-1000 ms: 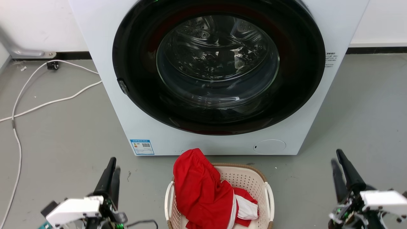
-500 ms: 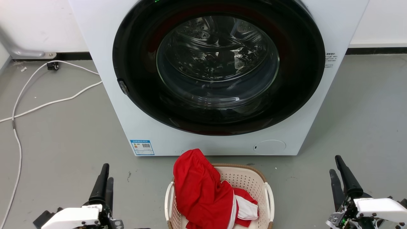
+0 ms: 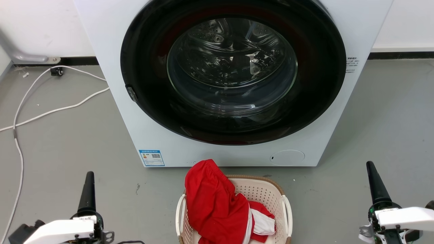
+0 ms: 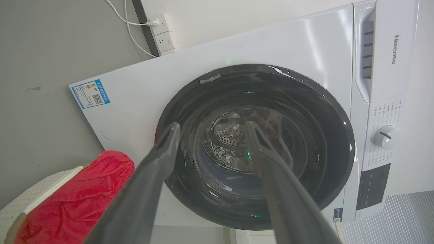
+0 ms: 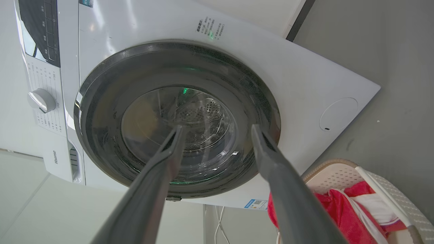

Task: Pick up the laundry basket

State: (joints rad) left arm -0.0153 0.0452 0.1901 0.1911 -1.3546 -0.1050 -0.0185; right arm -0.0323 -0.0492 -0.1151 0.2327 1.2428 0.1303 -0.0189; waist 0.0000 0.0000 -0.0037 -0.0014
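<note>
Left gripper [image 4: 213,126] is seen with its 2 dark fingers spread apart and nothing held between them; right gripper [image 5: 216,128] is likewise spread and empty; both are pointed toward the washing machine [image 3: 108,67], whose round dark glass door [image 3: 234,67] is shut. Grey floor [image 3: 61,145] is seen around it; the laundry basket [image 3: 268,191] is set on that floor just before the machine's base, between the 2 grippers and well apart from each, its near part cut off by the head view's bottom edge; a red garment [image 3: 213,203] is draped over its far-left rim, with white cloth [image 3: 262,223] tucked beside it; a white cable [image 3: 51,110] is trailed across the floor at the left; a blue label [image 3: 151,157] is stuck low on the machine's front.
</note>
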